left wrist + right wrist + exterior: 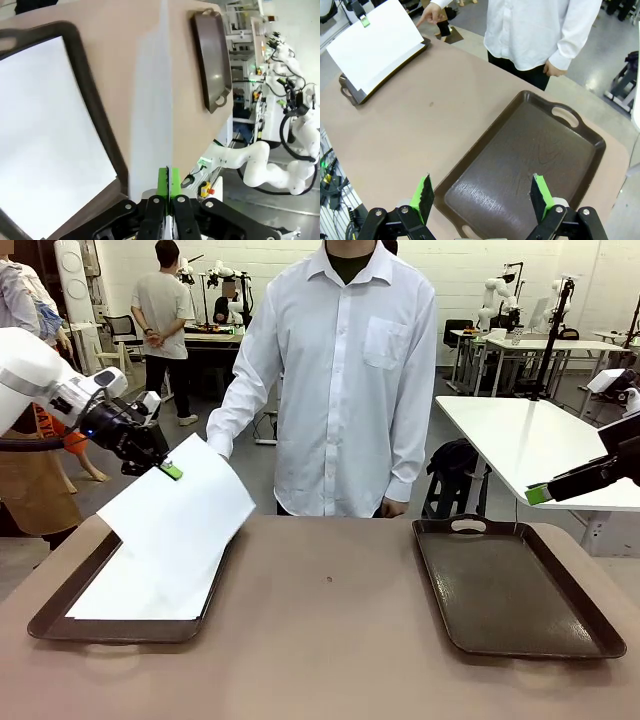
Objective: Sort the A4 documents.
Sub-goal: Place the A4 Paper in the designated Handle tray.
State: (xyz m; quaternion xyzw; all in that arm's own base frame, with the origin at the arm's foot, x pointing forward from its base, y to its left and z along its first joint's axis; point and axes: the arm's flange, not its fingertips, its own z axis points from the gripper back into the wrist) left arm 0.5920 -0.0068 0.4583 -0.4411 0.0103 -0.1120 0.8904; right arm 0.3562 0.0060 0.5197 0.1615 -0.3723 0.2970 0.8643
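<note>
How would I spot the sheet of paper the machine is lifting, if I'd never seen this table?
Find the brown table with two dark trays. Go to the tray on the picture's left, which holds flat white paper. The lifted sheet hangs tilted above it, pinched at its top edge by the left gripper; the other paper lies flat.
</note>
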